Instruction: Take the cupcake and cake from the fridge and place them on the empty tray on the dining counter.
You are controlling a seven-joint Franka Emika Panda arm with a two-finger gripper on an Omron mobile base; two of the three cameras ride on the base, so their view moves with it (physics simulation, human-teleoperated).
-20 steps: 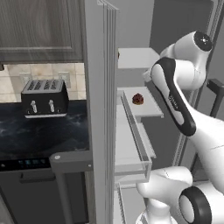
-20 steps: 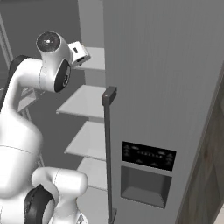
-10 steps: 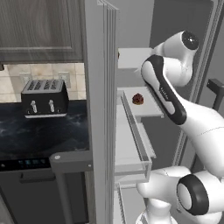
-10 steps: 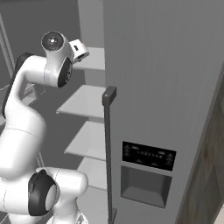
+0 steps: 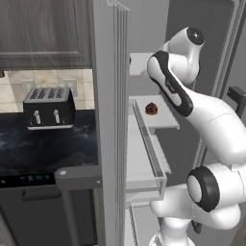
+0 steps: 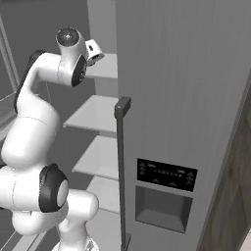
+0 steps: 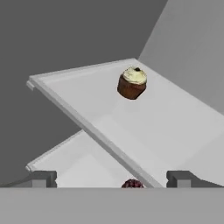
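In the left base view, a black toaster (image 5: 49,107) stands at the far left on a black worktop (image 5: 43,146), under a dark wood-grain cabinet (image 5: 45,31). Right of it, the open door (image 5: 111,120) of the fridge is seen edge-on, with a dark bar handle (image 5: 72,202) low on its near face and a clear door bin (image 5: 146,153) on its inner side. Past the door, the white inner shelves show: the small dark cake (image 5: 151,108) with its reddish top sits on the middle shelf (image 5: 161,117), and the white arm (image 5: 192,101) bends up over it toward the shelf above.

In the right base view, the arm (image 6: 41,112) rises at the left and its hand reaches in above the top shelf (image 6: 105,66); further right stands the fridge's closed grey door (image 6: 186,88) with a dark vertical handle (image 6: 121,162) and a dark dispenser panel (image 6: 165,174).

In the hand view, the gripper (image 7: 111,179) has its two dark finger tips spread wide apart with nothing between them. The cupcake (image 7: 132,82), pale on top with a brown base, sits upright on the upper shelf (image 7: 175,127), well ahead of the tips. Below that shelf's front edge, the top of the cake (image 7: 132,184) peeks out on the lower shelf (image 7: 74,162).
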